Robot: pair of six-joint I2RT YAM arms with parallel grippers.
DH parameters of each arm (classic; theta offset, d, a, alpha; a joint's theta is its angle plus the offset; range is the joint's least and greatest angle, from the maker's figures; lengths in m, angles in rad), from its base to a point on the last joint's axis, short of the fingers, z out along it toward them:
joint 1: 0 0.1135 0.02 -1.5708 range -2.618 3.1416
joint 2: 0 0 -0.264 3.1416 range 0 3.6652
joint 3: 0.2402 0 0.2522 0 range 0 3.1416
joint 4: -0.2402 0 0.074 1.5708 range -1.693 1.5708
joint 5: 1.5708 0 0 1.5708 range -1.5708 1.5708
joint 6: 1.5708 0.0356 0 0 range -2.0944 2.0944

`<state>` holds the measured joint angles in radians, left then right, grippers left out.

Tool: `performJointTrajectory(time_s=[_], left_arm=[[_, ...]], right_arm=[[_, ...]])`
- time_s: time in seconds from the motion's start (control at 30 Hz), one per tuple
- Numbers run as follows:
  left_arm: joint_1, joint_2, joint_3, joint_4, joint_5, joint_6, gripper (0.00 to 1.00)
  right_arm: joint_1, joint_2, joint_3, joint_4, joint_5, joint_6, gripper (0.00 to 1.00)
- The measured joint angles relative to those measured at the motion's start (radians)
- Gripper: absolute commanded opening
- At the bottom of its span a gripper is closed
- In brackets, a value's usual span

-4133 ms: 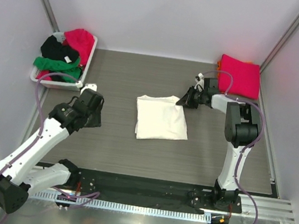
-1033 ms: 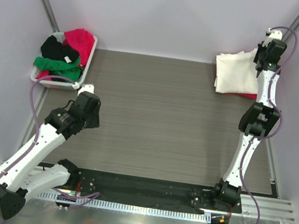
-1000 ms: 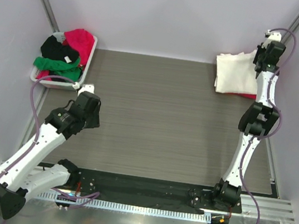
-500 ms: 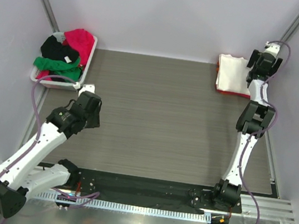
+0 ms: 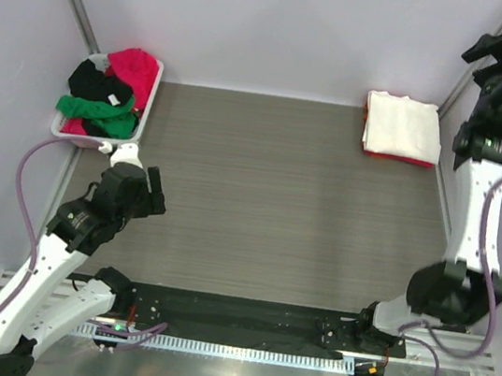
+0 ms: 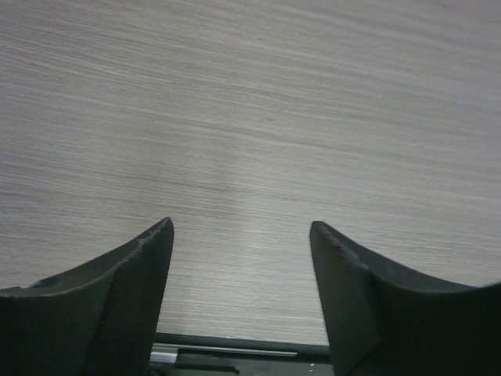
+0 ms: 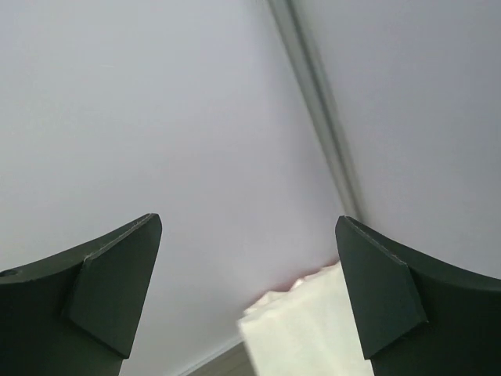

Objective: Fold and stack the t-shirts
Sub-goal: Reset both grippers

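Note:
A folded cream-white t-shirt (image 5: 400, 123) lies at the table's far right corner, on top of a magenta-pink one whose edge (image 5: 402, 159) peeks out below. My right gripper (image 5: 495, 45) is raised high above that stack, open and holding nothing. In the right wrist view the right gripper (image 7: 249, 221) frames the wall, with a corner of the white t-shirt (image 7: 305, 337) below. My left gripper (image 5: 131, 197) hovers over the left side of the table. The left wrist view shows the left gripper (image 6: 241, 227) open over bare wood grain. Black (image 5: 92, 79), green (image 5: 97, 111) and red (image 5: 132, 64) t-shirts lie crumpled in the basket.
The white slotted basket (image 5: 152, 88) stands at the far left corner against the wall. Walls close in the table at the back and on both sides. A black rail (image 5: 241, 314) with both arm bases runs along the near edge.
The right gripper has opened, let go of the white t-shirt on the stack, and lifted high above it. The left arm has pulled back a little and its jaws have widened.

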<state>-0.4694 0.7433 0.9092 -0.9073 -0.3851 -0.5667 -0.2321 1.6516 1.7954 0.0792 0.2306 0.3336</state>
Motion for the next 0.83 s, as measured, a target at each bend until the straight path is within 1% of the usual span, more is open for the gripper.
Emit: performJointTrajectory(time_s=[0.03,0.13,0.17,0.23,0.3,0.37,0.5,0.63,0.73,0.83], left_arm=[[0.0,-0.019,-0.002,0.002,0.0,0.0,0.82],[0.0,-0.061,-0.012,0.014,0.002,0.001,0.94],[0.0,-0.069,-0.014,0.018,0.005,0.001,0.95],[0.0,-0.08,-0.016,0.022,0.01,0.001,0.96],[0.0,-0.08,-0.016,0.027,0.011,0.001,0.96],[0.0,-0.079,-0.016,0.028,0.01,0.0,0.96],[0.0,-0.084,-0.016,0.027,0.005,-0.002,0.95],[0.0,-0.098,-0.018,0.028,-0.003,-0.002,0.94],[0.0,-0.102,-0.02,0.028,-0.009,-0.002,0.94],[0.0,-0.099,-0.02,0.027,-0.016,-0.004,0.94]], right_arm=[[0.002,-0.071,-0.058,-0.011,-0.024,0.037,1.0],[0.044,-0.306,-0.279,-0.041,-0.121,0.14,1.0],[0.079,-0.363,-0.349,-0.06,-0.138,0.156,1.0],[0.197,-0.486,-0.513,-0.094,-0.147,0.182,1.0],[0.319,-0.555,-0.662,-0.157,-0.165,0.219,1.0],[0.402,-0.589,-0.79,-0.241,-0.203,0.274,1.0],[0.465,-0.632,-1.026,-0.395,-0.293,0.384,1.0],[0.512,-0.74,-1.182,-0.503,-0.358,0.454,1.0],[0.526,-0.831,-1.206,-0.553,-0.379,0.482,1.0],[0.526,-0.914,-1.206,-0.565,-0.377,0.494,1.0]])
